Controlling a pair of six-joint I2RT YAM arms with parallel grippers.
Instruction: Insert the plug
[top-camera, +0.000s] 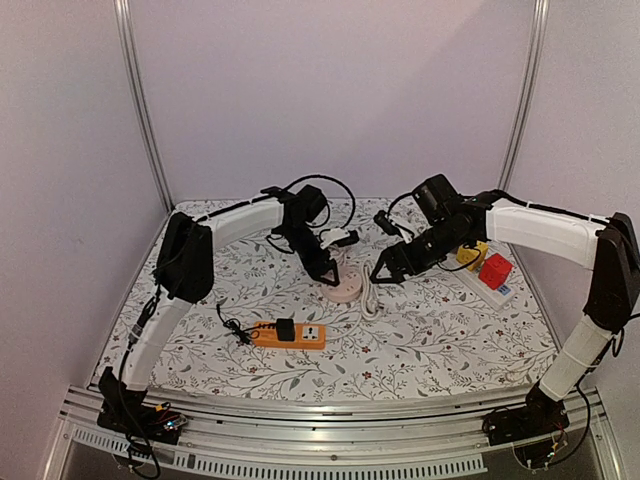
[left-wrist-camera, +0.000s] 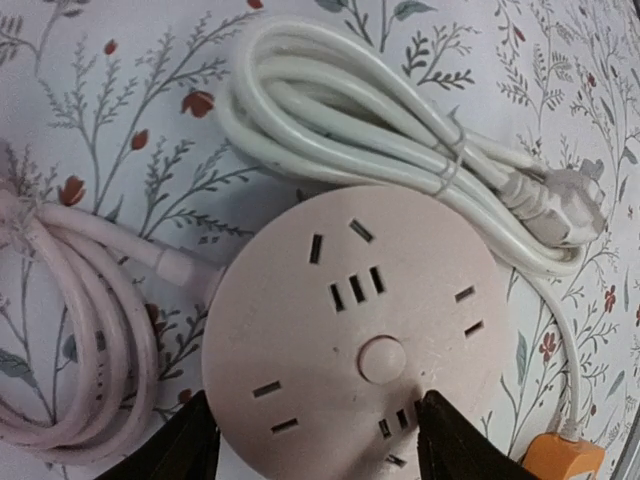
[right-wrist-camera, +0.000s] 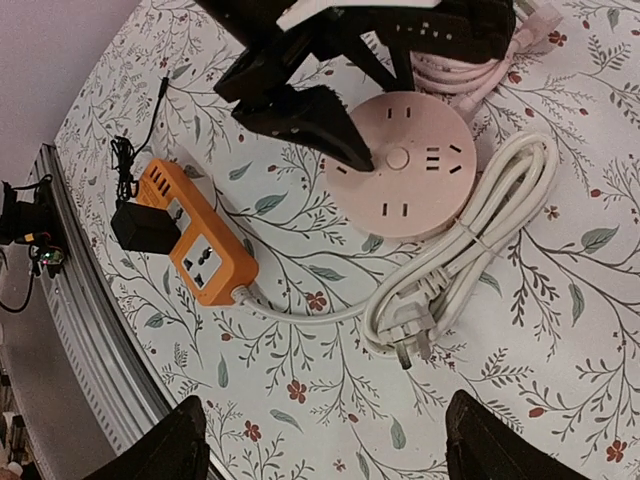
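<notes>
A round pink socket hub lies on the flowered table, its pink cord coiled beside it. My left gripper straddles the hub, with one black finger against each side of its rim, still part open. The same pose shows in the top view. A white three-pin plug lies flat at the end of a bundled white cord, just beside the hub. My right gripper hangs open above the table near that plug, holding nothing.
The white cord runs to an orange power strip with a black adapter plugged in, near the front edge. A white strip carrying red and yellow plugs sits at the right. Metal rails border the front.
</notes>
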